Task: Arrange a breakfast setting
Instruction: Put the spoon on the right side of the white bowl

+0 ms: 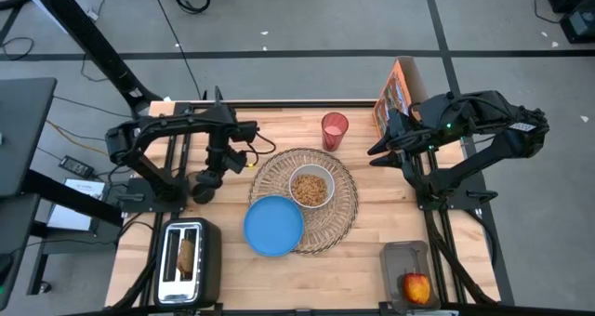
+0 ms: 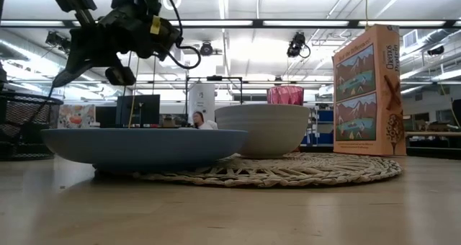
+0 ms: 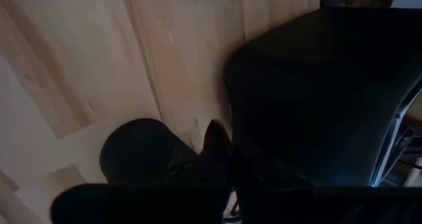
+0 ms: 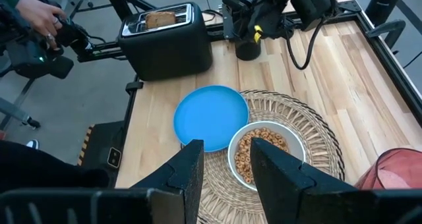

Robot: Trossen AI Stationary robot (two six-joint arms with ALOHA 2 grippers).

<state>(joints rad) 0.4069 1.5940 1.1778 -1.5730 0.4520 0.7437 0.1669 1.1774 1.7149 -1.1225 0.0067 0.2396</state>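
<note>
The wicker placemat (image 1: 321,214) lies mid-table. The white bowl (image 1: 310,188) with cereal rings stands on it. The blue plate (image 1: 274,226) overlaps the placemat's near left rim. The pink cup (image 1: 335,130) stands on the table behind the placemat. The orange cereal box (image 1: 395,98) is upright at the far right. The toast slice (image 1: 187,254) sticks up from a black toaster (image 1: 191,260) at the near left. The apple (image 1: 417,286) lies at the near right. My left gripper (image 1: 204,188) hangs shut above the table just beyond the toaster. My right gripper (image 4: 227,174) is raised and open at the right. The spoon is out of view.
The apple sits on a grey tray (image 1: 406,258) by the near right edge. A person's hand (image 4: 39,16) shows beyond the table's left side. Bare wood lies between the toaster and the plate, and right of the placemat.
</note>
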